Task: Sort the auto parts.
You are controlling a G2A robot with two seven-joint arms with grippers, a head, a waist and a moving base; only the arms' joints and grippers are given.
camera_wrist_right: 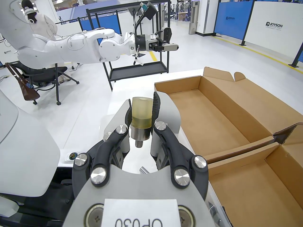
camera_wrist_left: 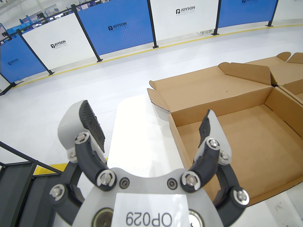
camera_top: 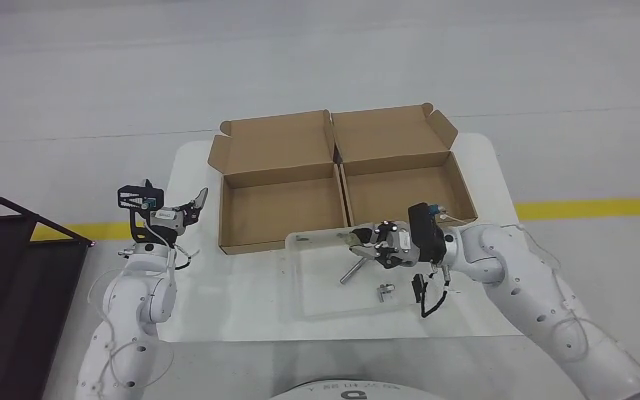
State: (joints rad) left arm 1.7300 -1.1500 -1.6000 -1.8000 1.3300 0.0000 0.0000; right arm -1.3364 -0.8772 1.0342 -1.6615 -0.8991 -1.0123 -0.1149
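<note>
My right tool [camera_wrist_right: 142, 102] pinches the bumper [camera_wrist_right: 141, 121] by its soft rubber sleeve [camera_wrist_right: 141, 109], likely grippier than its steel stud [camera_wrist_right: 139, 142]; left tool [camera_wrist_left: 146, 109], nine o'clock, spread

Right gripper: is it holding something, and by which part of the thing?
Yes. The right gripper is shut on a cylinder part, clamped by its yellowish body; its metal threaded end is free.
</note>
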